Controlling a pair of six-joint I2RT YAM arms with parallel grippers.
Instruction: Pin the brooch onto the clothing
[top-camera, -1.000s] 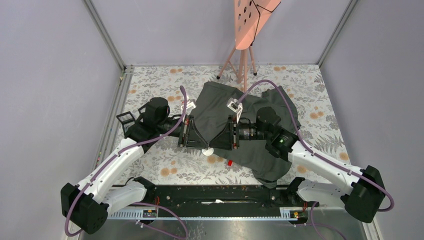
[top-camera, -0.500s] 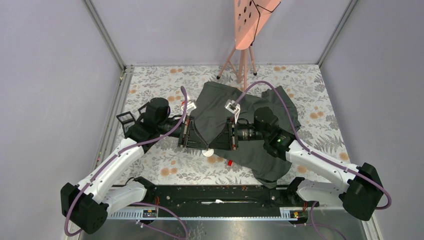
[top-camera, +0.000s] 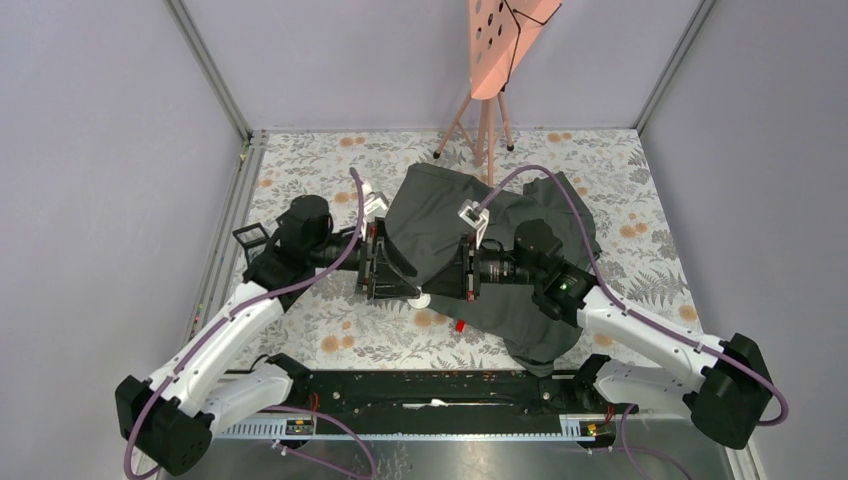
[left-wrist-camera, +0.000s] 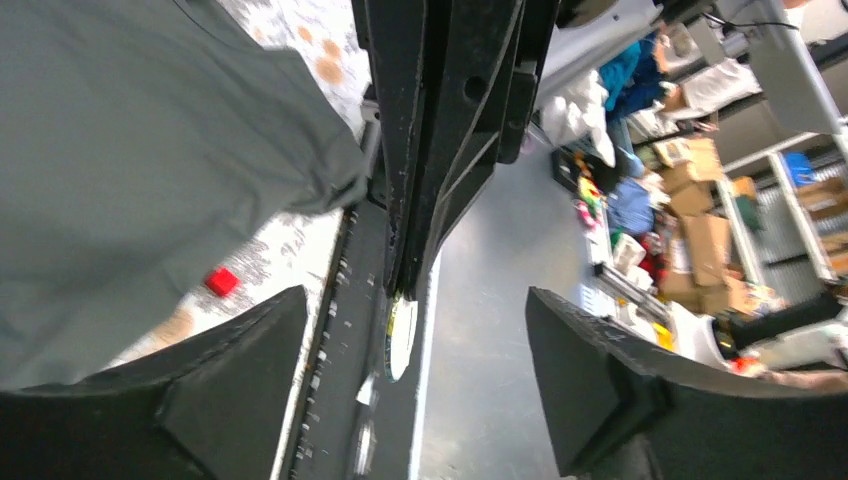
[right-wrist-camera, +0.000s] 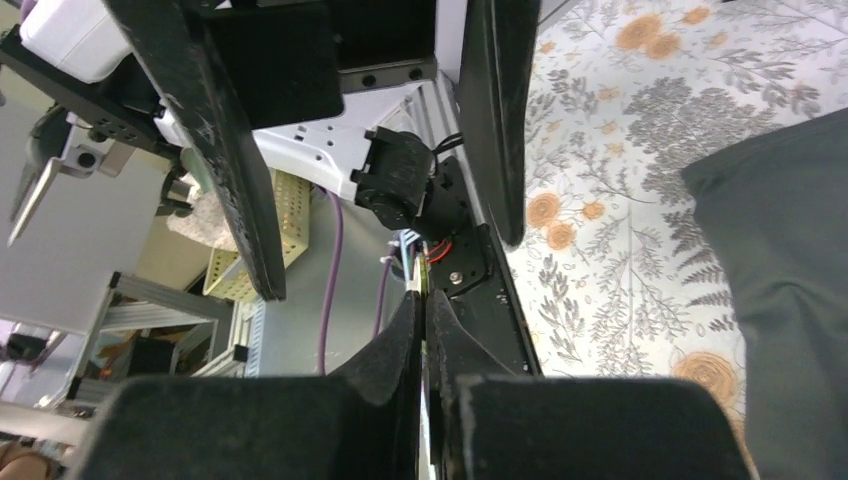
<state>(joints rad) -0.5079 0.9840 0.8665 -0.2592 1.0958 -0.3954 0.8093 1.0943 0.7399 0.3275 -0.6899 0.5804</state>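
The clothing, a dark grey T-shirt (top-camera: 440, 205), lies crumpled on the floral table, also seen in the left wrist view (left-wrist-camera: 130, 150) and the right wrist view (right-wrist-camera: 790, 250). The brooch, a thin white disc (top-camera: 421, 300), hangs at the shirt's near-left edge. My right gripper (top-camera: 430, 292) is shut on the brooch (left-wrist-camera: 401, 340), whose thin rim shows between the closed fingers (right-wrist-camera: 424, 298). My left gripper (top-camera: 408, 285) faces it tip to tip. Its jaws stand open on either side of the brooch without touching it (left-wrist-camera: 415, 298).
A small red block (top-camera: 459, 325) lies on the tablecloth just in front of the shirt. A pink perforated board on a tripod (top-camera: 495, 50) stands at the back. A black rail (top-camera: 430, 385) runs along the near edge between the arm bases.
The left gripper has opened and drawn back slightly to the left, letting go of the brooch. The right gripper has closed onto the brooch.
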